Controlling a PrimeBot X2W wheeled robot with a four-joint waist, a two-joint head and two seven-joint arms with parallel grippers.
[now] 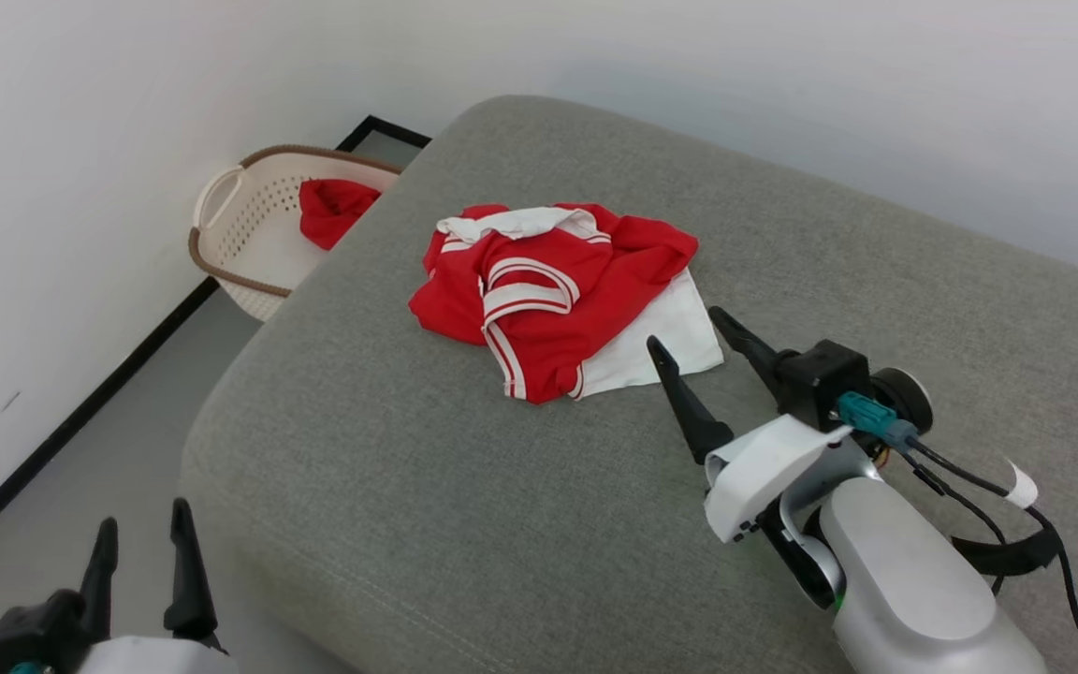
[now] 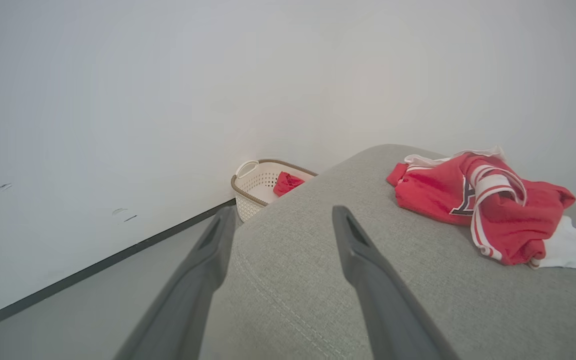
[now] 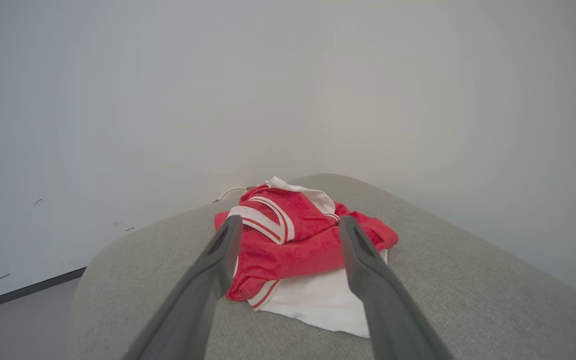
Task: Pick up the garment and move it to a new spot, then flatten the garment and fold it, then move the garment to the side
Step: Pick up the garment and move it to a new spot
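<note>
Apparently at the very start: the garment (image 1: 553, 295) lies bunched in a crumpled heap on the grey ottoman (image 1: 389, 449), red body rolled over itself, striped trim twisted on top, a white part splayed flat toward the right fingers (image 1: 681, 398). Not lifted, not flattened, not folded, so by my reading every step is left: pick-up, shift, spreading, folding, move aside. Right fingers spread wide and holding nothing, tips just short of the white part's near edge, the heap straight ahead of them. Left fingers (image 1: 185, 571) likewise wide apart and empty, low off the ottoman's near corner, with the garment well ahead and to their right. One container: a cream perforated basket (image 1: 221, 201) with a brown rim, on the floor by the wall, far ahead of the left fingers. In it, a plain red cloth (image 1: 333, 208), bunched on the side nearest the ottoman; not the task's piece.
</note>
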